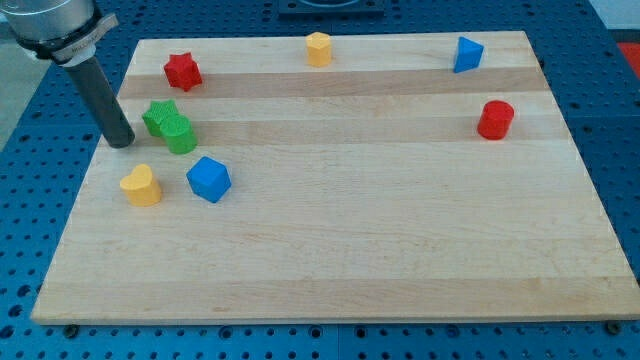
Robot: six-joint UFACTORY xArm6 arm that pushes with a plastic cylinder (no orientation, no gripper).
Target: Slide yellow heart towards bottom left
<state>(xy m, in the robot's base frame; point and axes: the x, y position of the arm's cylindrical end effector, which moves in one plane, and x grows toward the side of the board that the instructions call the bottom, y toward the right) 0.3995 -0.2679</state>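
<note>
The yellow heart [141, 186] lies on the wooden board [380, 240] near the view's left edge, about mid-height. My tip [121, 143] rests on the board above and slightly left of the heart, apart from it. Right of the tip are a green star [159, 117] and a green cylinder-like block [181, 134], touching each other. A blue cube [209, 179] sits just right of the heart.
A red star [182, 71] is at the top left, a yellow hexagonal block [318, 48] at the top middle, a blue triangular block [467, 54] at the top right and a red cylinder [495, 119] at the right.
</note>
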